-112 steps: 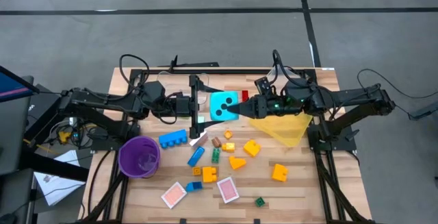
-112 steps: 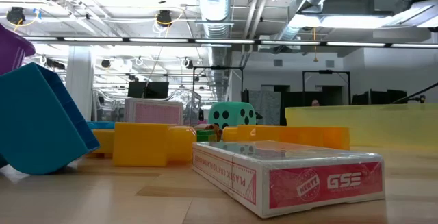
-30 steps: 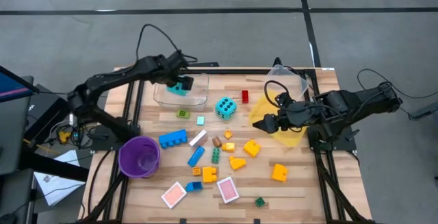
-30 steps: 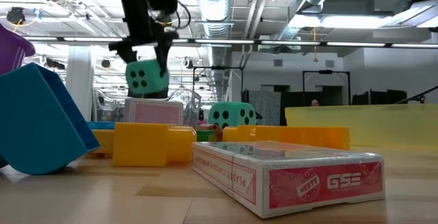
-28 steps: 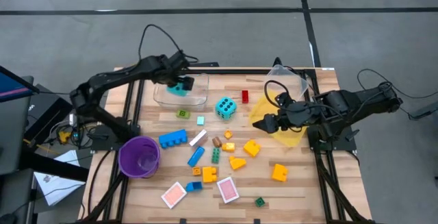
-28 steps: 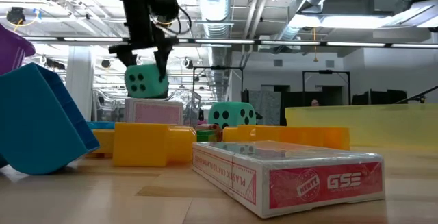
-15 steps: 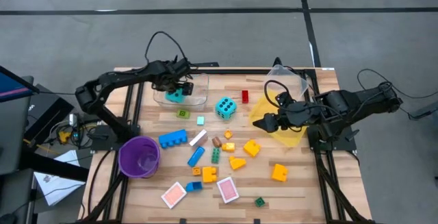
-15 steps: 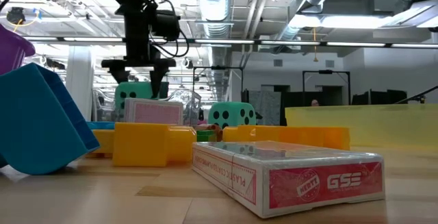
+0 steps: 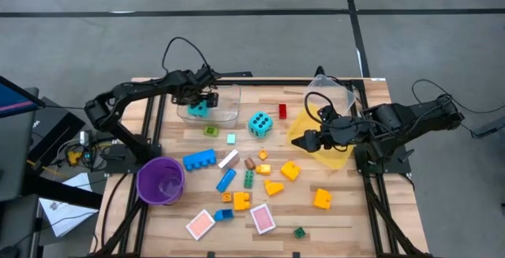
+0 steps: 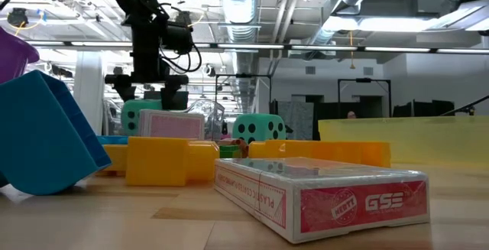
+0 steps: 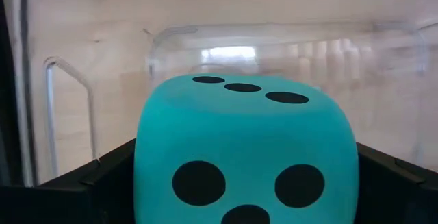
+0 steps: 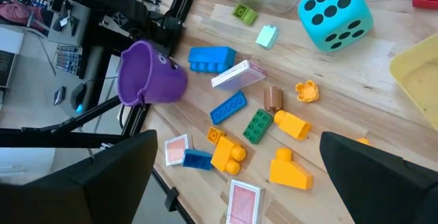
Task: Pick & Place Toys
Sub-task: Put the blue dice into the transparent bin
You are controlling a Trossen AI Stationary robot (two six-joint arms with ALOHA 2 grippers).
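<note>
My left gripper reaches down into a clear plastic container at the table's far left and is shut on a cyan die with black dots. In the low view this die sits half hidden behind a pink card box. A second cyan die rests on the table at mid-far. Bricks in several colours and two pink cards lie scattered toward the near edge. My right gripper hangs open above the edge of the yellow bin, holding nothing. My left gripper pinches the die by two opposite side faces between its two fingers. The fingers come from above, pointing steeply down. The die sits level inside the clear container; whether it rests on the bottom I cannot tell.
A purple cup stands upright at the near left. A red brick, a green brick and a pale piece lie near the container. A blue brick lies beside the cup.
My left gripper has gone down with the cyan die, and a little toward the table's left edge, rolling its wrist. The die has sunk from above the container's rim into it and now sits behind the pink card box in the low view.
</note>
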